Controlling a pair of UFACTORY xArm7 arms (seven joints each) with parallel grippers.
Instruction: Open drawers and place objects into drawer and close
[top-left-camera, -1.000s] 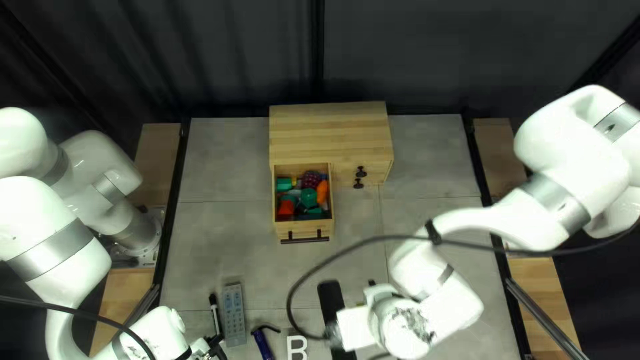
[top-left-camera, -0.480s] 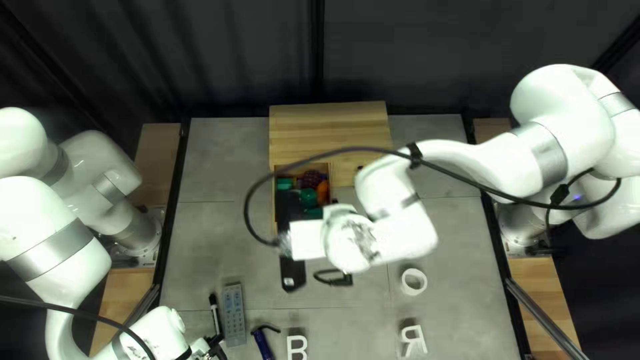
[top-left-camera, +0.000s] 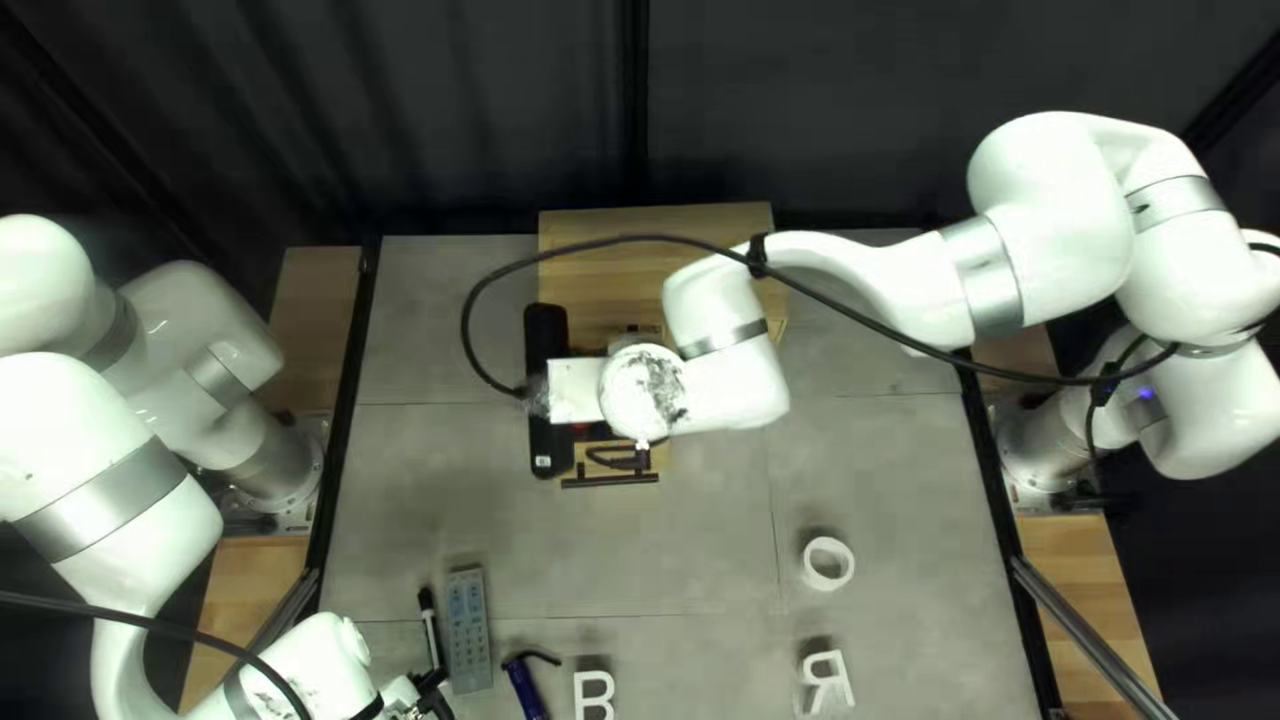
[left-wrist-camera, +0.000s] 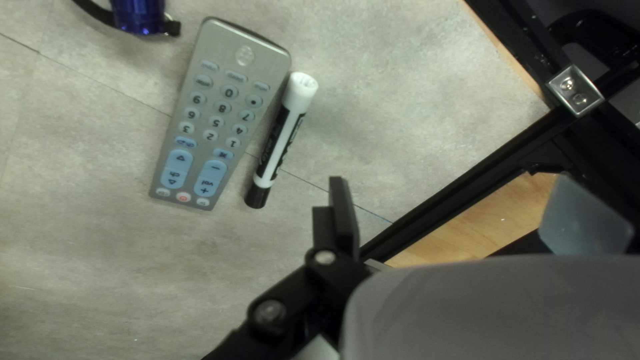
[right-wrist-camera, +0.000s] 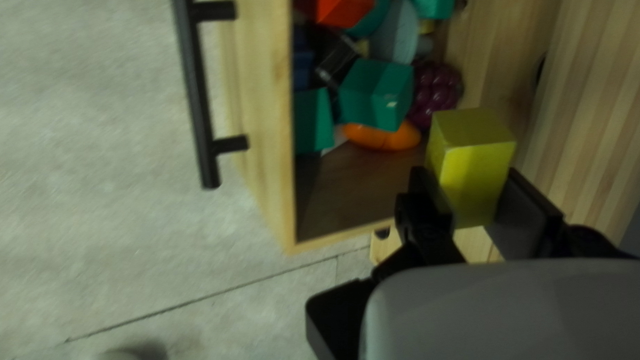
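Observation:
My right gripper is over the open drawer at the cabinet's front in the top left view, mostly hidden under its arm. In the right wrist view my right gripper is shut on a yellow block, which overlaps the inner corner of the drawer. Ahead of it the drawer holds green blocks, an orange toy and purple grapes. My left gripper is low at the left of the top left view. In its wrist view my left gripper is open beside a marker.
A remote lies right of the marker in the top left view, then a blue tool and a white letter B. A white ring and another white letter lie farther right. The cabinet stands at the back.
My right arm has swung from the table's near side up and leftward to the drawer, covering it and uncovering the white ring and second letter. My left arm has stayed still.

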